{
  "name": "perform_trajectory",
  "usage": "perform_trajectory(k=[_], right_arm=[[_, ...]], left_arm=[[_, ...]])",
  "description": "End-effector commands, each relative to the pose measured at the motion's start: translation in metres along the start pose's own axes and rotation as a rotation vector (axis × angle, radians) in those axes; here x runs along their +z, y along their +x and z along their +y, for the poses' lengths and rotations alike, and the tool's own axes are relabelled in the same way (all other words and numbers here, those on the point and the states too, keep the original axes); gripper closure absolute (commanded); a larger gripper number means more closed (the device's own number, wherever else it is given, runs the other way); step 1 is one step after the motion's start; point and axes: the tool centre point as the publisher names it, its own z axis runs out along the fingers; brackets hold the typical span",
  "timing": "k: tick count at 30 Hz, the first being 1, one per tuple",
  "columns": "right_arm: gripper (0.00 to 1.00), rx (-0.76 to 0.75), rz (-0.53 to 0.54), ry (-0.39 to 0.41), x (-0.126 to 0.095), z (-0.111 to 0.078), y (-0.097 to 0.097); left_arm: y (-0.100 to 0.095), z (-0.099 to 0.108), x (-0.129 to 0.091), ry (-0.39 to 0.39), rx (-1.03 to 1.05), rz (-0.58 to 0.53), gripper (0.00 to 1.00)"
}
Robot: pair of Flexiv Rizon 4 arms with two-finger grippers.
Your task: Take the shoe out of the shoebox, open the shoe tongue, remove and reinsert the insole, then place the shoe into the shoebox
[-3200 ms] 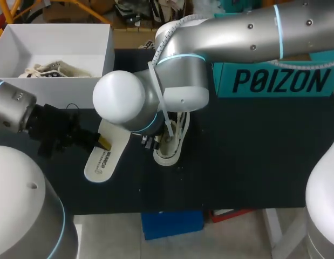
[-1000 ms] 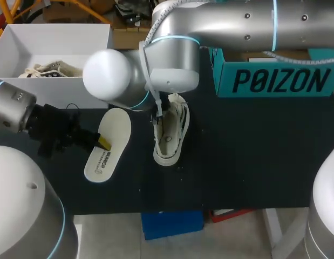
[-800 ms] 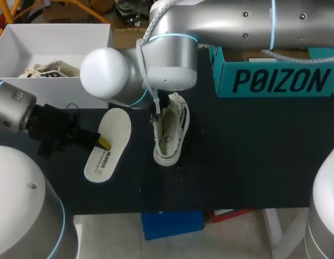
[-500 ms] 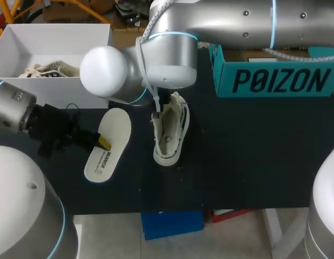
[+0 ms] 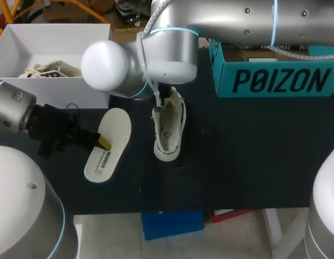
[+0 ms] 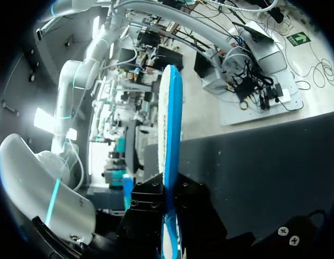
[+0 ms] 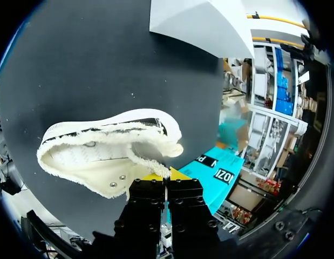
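Note:
A white canvas shoe (image 5: 168,134) lies on the black table, its opening facing up. My right gripper (image 5: 164,100) sits over its far end, shut on the frayed tongue (image 7: 148,164); in the right wrist view the gripper (image 7: 165,175) pinches that strip just beside the shoe (image 7: 96,156). The white insole (image 5: 108,144) lies left of the shoe. My left gripper (image 5: 101,142) is shut on its edge. The left wrist view shows the insole (image 6: 170,145) edge-on, white with a blue face, standing between the fingers of that gripper (image 6: 169,213).
The white shoebox (image 5: 26,40) stands at the far left with another shoe (image 5: 48,70) inside. A teal box (image 5: 274,78) stands at the far right. Bare black tabletop (image 5: 247,151) stretches right of the shoe.
My right arm has drawn back toward the far side with the tongue in its grip, and the shoe has turned straighter and slid a little that way. The left arm and insole have not moved.

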Motion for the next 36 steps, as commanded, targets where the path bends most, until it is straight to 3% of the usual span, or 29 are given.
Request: perform_trajectory(k=[1,16,36], right_arm=[[1.0,-0.008,0.013,-0.007,0.002,0.0,-0.004],[1.0,-0.119,0.052,-0.084,0.011,0.014,0.006],[1.0,-0.201,0.007,-0.112,0.019,0.025,-0.006]], left_arm=[[0.0,-0.001,0.0,0.001,0.0,0.005,1.0],[0.0,-0.001,0.0,0.001,0.0,0.005,1.0],[0.0,-0.001,0.0,0.001,0.0,0.005,1.0]])
